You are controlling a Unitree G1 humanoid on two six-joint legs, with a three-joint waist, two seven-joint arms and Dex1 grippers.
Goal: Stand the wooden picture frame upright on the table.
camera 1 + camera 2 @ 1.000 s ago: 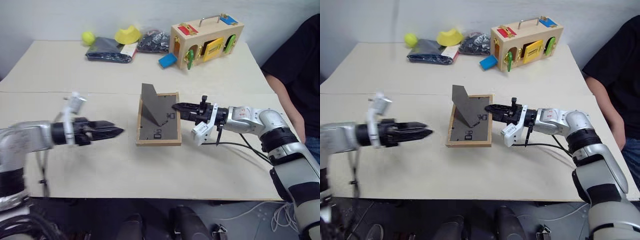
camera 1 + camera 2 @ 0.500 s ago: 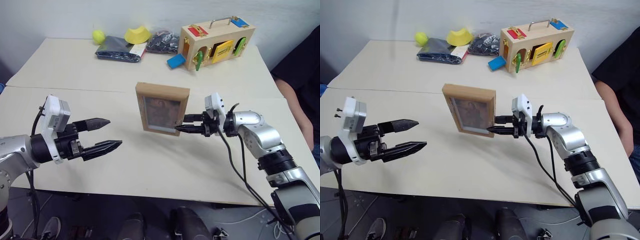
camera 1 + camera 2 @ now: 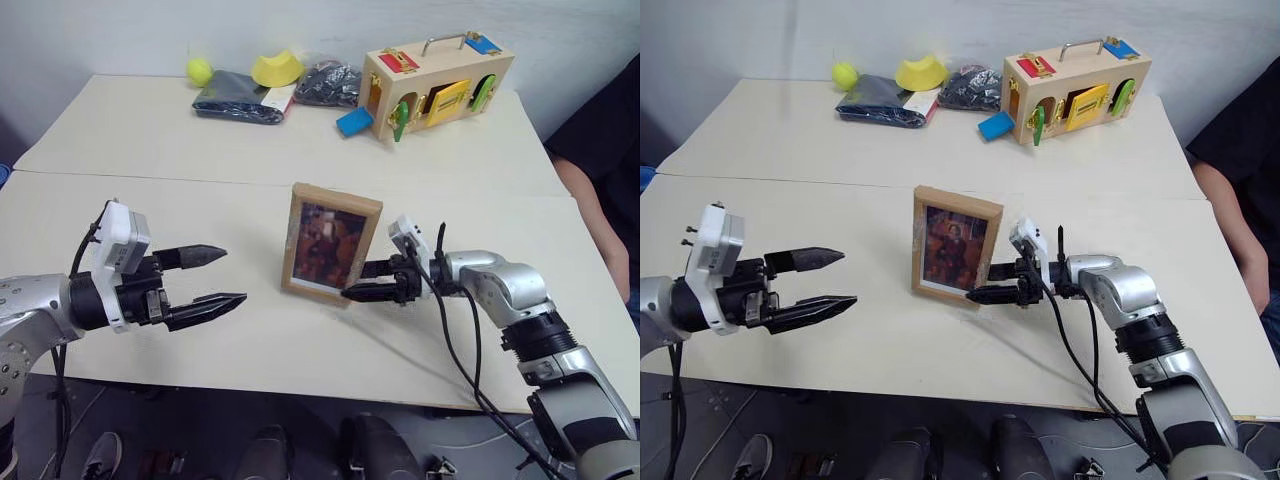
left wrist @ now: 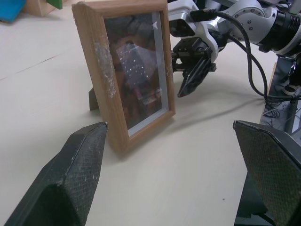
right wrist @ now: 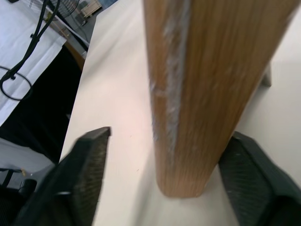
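Observation:
The wooden picture frame point(image 3: 330, 245) stands upright on the cream table point(image 3: 150, 140), its reddish-brown picture facing me. Its prop stand point(image 4: 94, 101) rests on the table behind it. My right gripper point(image 3: 355, 283) is open at the frame's lower right edge, one finger point(image 5: 84, 174) on each side of the wood with a gap showing. Well to the left of the frame, my left gripper point(image 3: 232, 276) hovers open and empty, pointing at it.
At the table's far edge stand a wooden latch box point(image 3: 435, 80), a blue piece point(image 3: 353, 122), two dark bags point(image 3: 235, 98), a yellow ball point(image 3: 199, 70) and a yellow object point(image 3: 278, 70). A person in black point(image 3: 600, 150) sits at the right.
The frame lay face down, was lifted and turned in my right gripper, and now stands on the table. The right gripper's jaws have opened. The left gripper has opened.

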